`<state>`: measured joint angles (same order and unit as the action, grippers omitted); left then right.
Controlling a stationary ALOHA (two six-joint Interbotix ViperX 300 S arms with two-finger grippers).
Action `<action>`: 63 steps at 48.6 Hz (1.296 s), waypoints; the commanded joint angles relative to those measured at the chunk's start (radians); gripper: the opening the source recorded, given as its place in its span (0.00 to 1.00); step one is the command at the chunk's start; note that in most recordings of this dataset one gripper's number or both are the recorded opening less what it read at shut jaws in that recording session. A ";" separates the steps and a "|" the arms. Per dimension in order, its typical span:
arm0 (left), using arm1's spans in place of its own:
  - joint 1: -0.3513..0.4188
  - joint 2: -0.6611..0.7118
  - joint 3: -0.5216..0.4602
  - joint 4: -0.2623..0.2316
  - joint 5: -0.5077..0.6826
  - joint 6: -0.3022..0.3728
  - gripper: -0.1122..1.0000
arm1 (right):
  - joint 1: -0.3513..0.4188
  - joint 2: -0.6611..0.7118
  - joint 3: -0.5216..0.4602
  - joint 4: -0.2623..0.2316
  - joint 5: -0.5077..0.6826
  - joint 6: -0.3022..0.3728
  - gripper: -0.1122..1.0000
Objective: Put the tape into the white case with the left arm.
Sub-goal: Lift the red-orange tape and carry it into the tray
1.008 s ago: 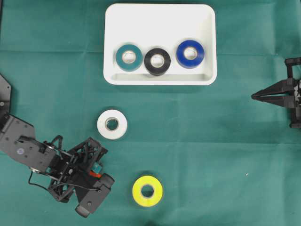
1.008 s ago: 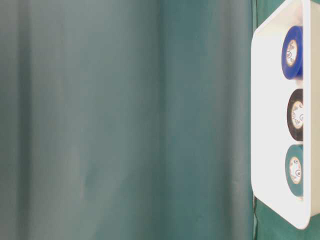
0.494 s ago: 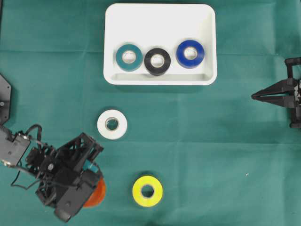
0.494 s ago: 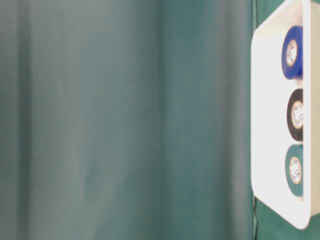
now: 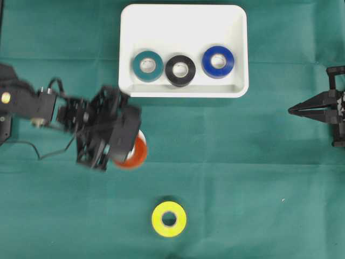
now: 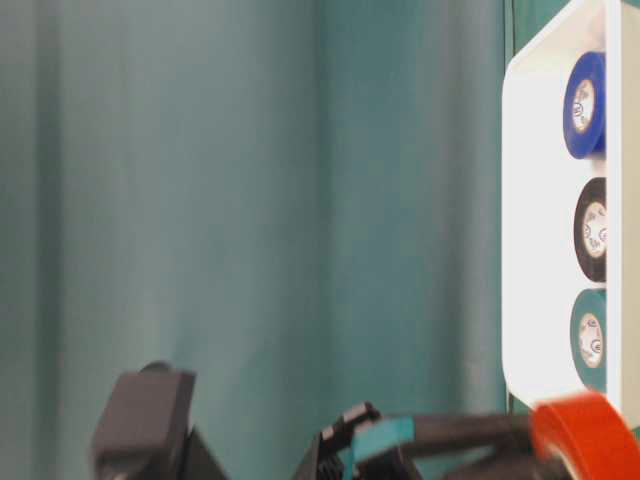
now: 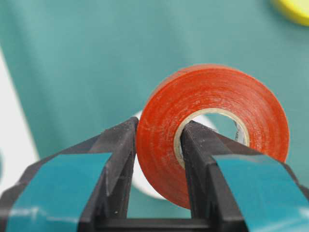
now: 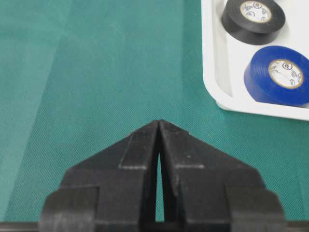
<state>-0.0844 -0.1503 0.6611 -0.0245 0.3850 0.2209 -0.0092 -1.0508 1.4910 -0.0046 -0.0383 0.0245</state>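
Note:
My left gripper point(image 5: 125, 156) point(image 7: 159, 124) is shut on an orange tape roll point(image 5: 135, 154) point(image 7: 212, 89), one finger outside the roll and one inside its core. It holds the roll above the cloth, just in front of the white case point(image 5: 183, 21) point(image 6: 535, 250) near its front-left corner. In the table-level view the orange roll point(image 6: 585, 430) shows beside the case's lower end. My right gripper point(image 5: 291, 110) point(image 8: 159, 122) is shut and empty at the right edge.
In the case lie a teal roll point(image 5: 147, 65), a black roll point(image 5: 180, 70) and a blue roll point(image 5: 218, 61). A yellow roll point(image 5: 168, 218) lies on the green cloth in front. A white roll point(image 7: 145, 179) lies under the held roll, partly hidden from overhead.
The left arm has swung from the front-left corner toward the case, carrying the orange roll, and now partly covers the white roll. The right arm has not moved.

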 commanded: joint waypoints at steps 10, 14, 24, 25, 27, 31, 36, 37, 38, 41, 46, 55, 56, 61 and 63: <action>0.178 -0.009 -0.034 0.003 -0.080 0.002 0.32 | -0.002 0.005 -0.011 -0.002 -0.011 0.002 0.02; 0.219 0.009 -0.048 0.005 -0.112 0.002 0.33 | 0.000 0.005 -0.011 -0.003 -0.011 0.002 0.02; 0.272 0.123 -0.126 0.003 -0.123 0.038 0.32 | 0.000 0.005 -0.009 -0.003 -0.011 0.002 0.02; 0.276 0.133 -0.135 0.003 -0.123 0.049 0.32 | 0.000 0.005 -0.009 -0.003 -0.011 0.002 0.02; 0.284 0.156 -0.153 0.003 -0.123 0.077 0.32 | 0.000 0.005 -0.009 -0.002 -0.011 0.002 0.02; 0.299 0.202 -0.196 0.003 -0.123 0.140 0.33 | 0.000 0.005 -0.009 -0.002 -0.011 0.002 0.02; 0.319 0.241 -0.238 0.003 -0.123 0.190 0.33 | 0.000 0.005 -0.009 -0.002 -0.011 0.002 0.02; 0.324 0.247 -0.247 0.003 -0.123 0.196 0.32 | 0.000 0.005 -0.009 -0.003 -0.011 0.002 0.02; 0.328 0.253 -0.255 0.003 -0.121 0.201 0.32 | 0.000 0.005 -0.009 -0.002 -0.011 0.002 0.02; 0.347 0.268 -0.276 0.003 -0.123 0.209 0.32 | 0.000 0.005 -0.008 -0.002 -0.011 0.002 0.02; 0.390 0.288 -0.311 0.003 -0.123 0.212 0.32 | 0.000 0.005 -0.008 -0.002 -0.012 0.002 0.02; 0.454 0.328 -0.348 0.003 -0.123 0.207 0.32 | 0.000 0.005 -0.002 -0.002 -0.023 0.002 0.02; 0.462 0.333 -0.353 0.003 -0.123 0.207 0.32 | 0.000 0.003 -0.002 -0.002 -0.023 0.002 0.02; 0.492 0.353 -0.362 0.003 -0.126 0.207 0.33 | 0.000 0.003 -0.002 -0.002 -0.023 0.002 0.02; 0.497 0.359 -0.364 0.003 -0.126 0.209 0.33 | 0.000 0.005 -0.002 -0.002 -0.023 0.002 0.02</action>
<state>0.4004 0.2163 0.3283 -0.0230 0.2700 0.4295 -0.0092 -1.0523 1.5002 -0.0061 -0.0506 0.0245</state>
